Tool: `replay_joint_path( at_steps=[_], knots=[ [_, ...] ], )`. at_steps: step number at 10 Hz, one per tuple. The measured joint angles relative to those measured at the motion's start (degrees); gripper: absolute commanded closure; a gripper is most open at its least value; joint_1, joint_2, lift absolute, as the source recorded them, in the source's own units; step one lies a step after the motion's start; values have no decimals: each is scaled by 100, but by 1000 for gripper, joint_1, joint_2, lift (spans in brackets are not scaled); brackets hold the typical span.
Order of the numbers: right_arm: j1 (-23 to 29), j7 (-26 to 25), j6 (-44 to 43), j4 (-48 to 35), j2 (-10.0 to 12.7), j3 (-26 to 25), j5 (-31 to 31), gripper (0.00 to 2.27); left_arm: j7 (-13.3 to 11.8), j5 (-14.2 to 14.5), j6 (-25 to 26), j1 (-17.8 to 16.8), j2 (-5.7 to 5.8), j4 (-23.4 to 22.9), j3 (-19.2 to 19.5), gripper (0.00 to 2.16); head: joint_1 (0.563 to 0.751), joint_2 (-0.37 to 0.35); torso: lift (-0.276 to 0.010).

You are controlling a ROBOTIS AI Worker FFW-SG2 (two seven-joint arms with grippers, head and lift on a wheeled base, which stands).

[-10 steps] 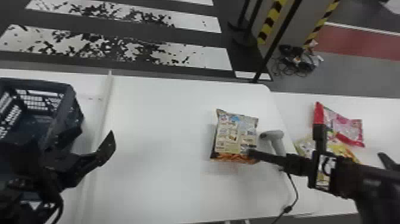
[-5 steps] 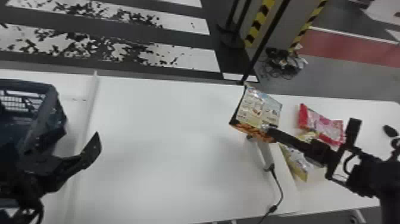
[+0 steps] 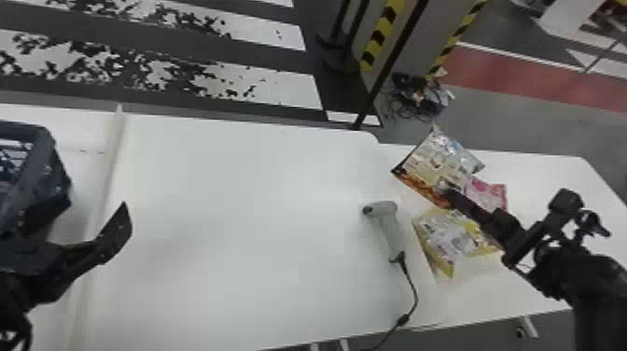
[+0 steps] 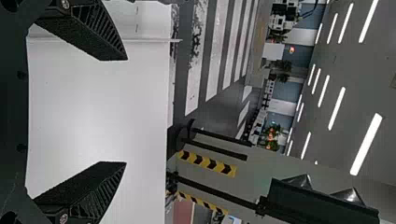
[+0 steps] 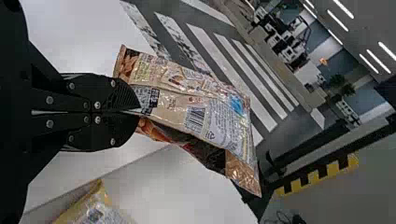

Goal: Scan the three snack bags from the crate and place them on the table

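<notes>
In the head view my right gripper (image 3: 450, 198) holds a brown snack bag (image 3: 434, 163) by its lower edge, over the right-hand table. The right wrist view shows that gripper (image 5: 137, 109) shut on the bag (image 5: 196, 109), its barcode side showing. Beyond the held bag lies a pink bag (image 3: 487, 192), partly hidden; a yellow bag (image 3: 455, 238) lies nearer. The grey scanner (image 3: 387, 226) rests at the white table's right side. My left gripper (image 3: 123, 228) is parked by the crate (image 3: 51, 172); in the left wrist view, the gripper (image 4: 125, 111) stands open, nothing between its fingers.
A raised white strip (image 3: 109, 172) runs between the crate and the main table (image 3: 224, 210). The scanner's cable (image 3: 415, 298) trails off the near edge. A dark pole (image 3: 392, 65) and striped posts stand behind the table.
The right gripper has carried the brown bag rightward, from above the main table past the scanner to the right-hand table. The head view has shifted to the right. The left gripper remains open.
</notes>
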Motion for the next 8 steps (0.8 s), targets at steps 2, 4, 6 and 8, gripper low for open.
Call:
replay_joint_path(
  at_steps=[2,4,6,8],
  knots=[
    [-242,-450,-608,884,-202,-2,-5,2135,62,13,0,40,19,-55,0,73,695,-350,-62],
    [-373,-1120,-895,1410,-325,9,-8,1544,60,38,0,67,29,-68,-4,73,695,-350,-62],
    [-353,-1662,-845,1556,-330,6,-87,-2,53,51,-23,116,30,-89,-3,73,695,-350,-62],
    [-277,-1804,-756,1573,-329,4,-220,56,53,53,-36,177,26,-155,-4,73,695,-350,-62]
  ],
)
